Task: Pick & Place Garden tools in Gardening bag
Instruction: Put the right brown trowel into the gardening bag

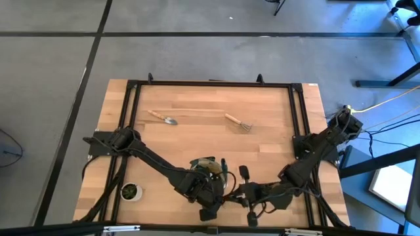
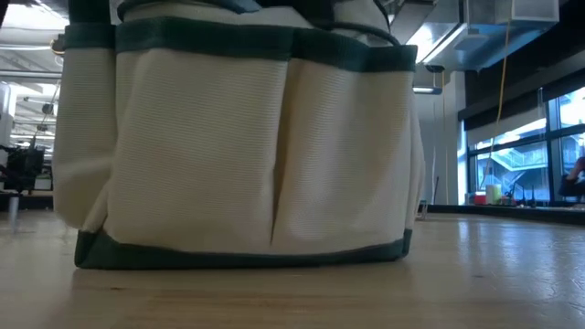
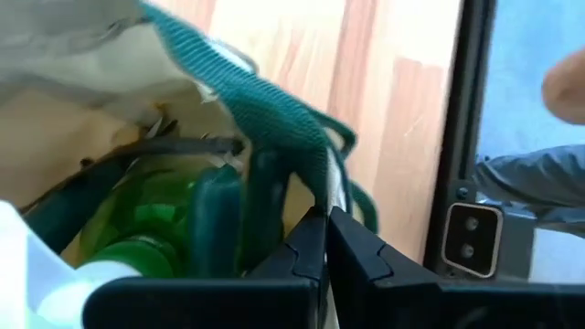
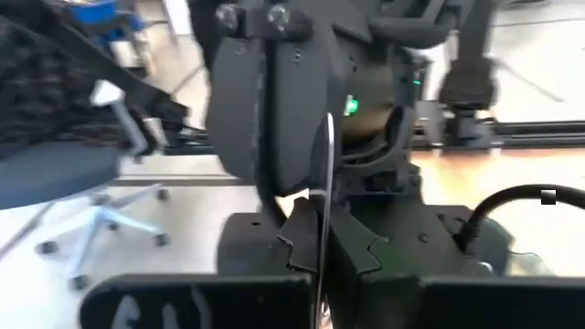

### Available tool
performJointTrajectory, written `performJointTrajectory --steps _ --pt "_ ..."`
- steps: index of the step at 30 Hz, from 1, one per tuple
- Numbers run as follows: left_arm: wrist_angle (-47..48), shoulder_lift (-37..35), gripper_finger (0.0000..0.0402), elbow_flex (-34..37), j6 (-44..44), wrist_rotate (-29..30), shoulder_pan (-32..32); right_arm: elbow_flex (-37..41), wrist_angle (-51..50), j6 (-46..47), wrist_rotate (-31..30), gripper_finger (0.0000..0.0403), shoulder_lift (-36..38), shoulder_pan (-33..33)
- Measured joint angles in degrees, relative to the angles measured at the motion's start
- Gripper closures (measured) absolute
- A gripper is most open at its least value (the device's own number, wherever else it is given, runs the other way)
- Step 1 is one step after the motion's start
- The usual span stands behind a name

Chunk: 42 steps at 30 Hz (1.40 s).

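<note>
The left gripper is pinched tight on the gardening bag's green rim at the worktop's near edge, spray bottle inside. The right gripper, closed on a thin metal blade, moves alongside. A trowel and fork remain far.

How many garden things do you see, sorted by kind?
Wooden-handled tools lying on the table: 2, a trowel and a fork
Green spray bottle in the bag: 1
Gardening bag: 1
Potted plant: 1
Total: 5
</note>
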<state>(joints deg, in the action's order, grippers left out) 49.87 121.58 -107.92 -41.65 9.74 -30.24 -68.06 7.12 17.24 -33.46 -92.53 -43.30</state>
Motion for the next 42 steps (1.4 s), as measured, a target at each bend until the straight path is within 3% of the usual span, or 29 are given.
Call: performJointTrajectory --steps 5,12,20,30,42 --pt "0.9 0.0 0.0399 0.0 -3.5 0.4 0.0 0.1 -1.1 -1.6 -7.6 0.0403 -1.5 0.4" --pt "0.4 0.0 0.0400 0.0 -6.9 -0.8 0.0 0.0 -1.1 -1.6 -12.1 0.0403 -3.1 0.7" --pt "-4.5 0.0 0.0400 0.0 -10.6 -1.4 -0.1 0.0 0.6 -3.0 -12.8 0.0403 -3.3 -0.3" --pt "-7.9 -0.9 0.0400 0.0 -12.3 4.5 -0.9 0.5 4.8 -2.6 -18.0 0.0403 -3.4 -3.3" --pt "-8.1 -1.2 0.0400 -0.3 -13.1 5.6 -1.4 12.7 22.6 -0.8 -24.3 0.0403 -3.6 -5.0"
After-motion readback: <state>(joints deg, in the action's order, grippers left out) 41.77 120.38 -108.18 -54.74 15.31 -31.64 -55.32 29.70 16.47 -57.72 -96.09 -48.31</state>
